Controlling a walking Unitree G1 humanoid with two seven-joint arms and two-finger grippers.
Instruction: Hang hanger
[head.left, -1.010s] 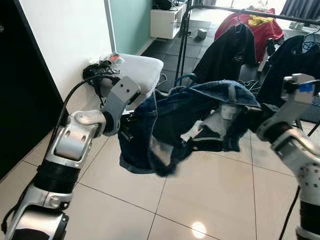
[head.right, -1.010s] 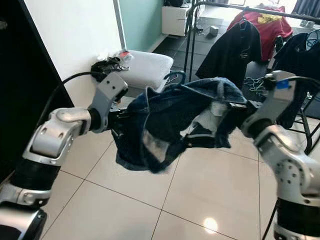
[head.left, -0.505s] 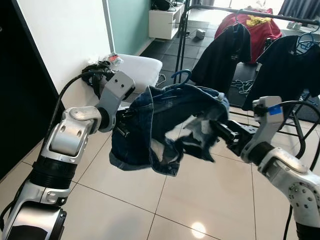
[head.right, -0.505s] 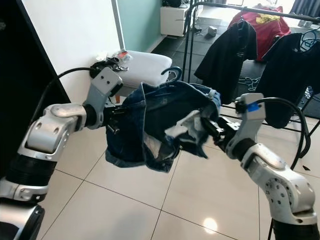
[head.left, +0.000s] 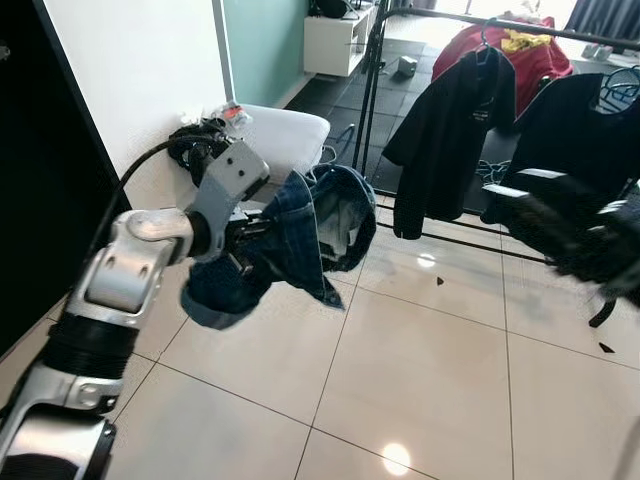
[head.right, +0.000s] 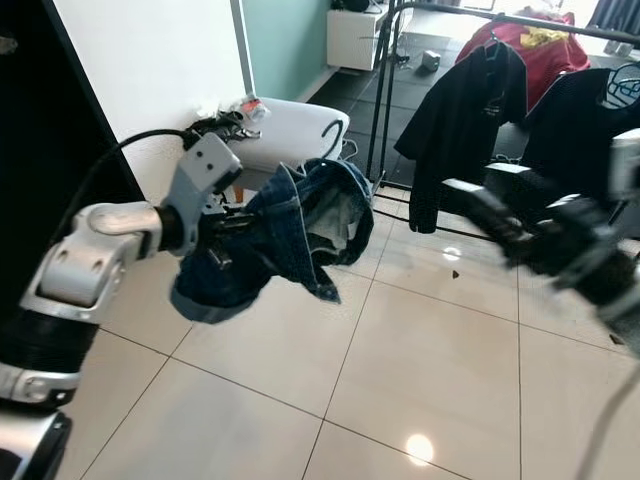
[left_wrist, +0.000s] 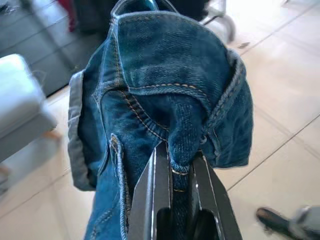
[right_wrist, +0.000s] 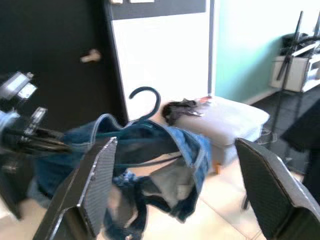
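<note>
A pair of blue jeans (head.left: 290, 235) is draped on a teal hanger whose hook (right_wrist: 146, 97) sticks up above the denim. My left gripper (left_wrist: 177, 162) is shut on a fold of the jeans and holds them up at chest height, left of centre (head.left: 248, 240). My right gripper (right_wrist: 176, 144) is open, its fingers spread wide with nothing between them. It is blurred at the right (head.left: 505, 200), well apart from the jeans. A black clothes rail (head.left: 470, 18) crosses the back.
Black shirts (head.left: 450, 110) hang on the rail ahead, and a red garment lies behind it. A white padded stool (head.left: 285, 130) with a tangle of cables stands by the white wall at left. A dark door (head.left: 30, 200) is at far left. Pale tiled floor (head.left: 420, 380) lies in front.
My right gripper let go of the jeans and pulled back to the right. The jeans, earlier stretched between both grippers, now sag from the left gripper alone.
</note>
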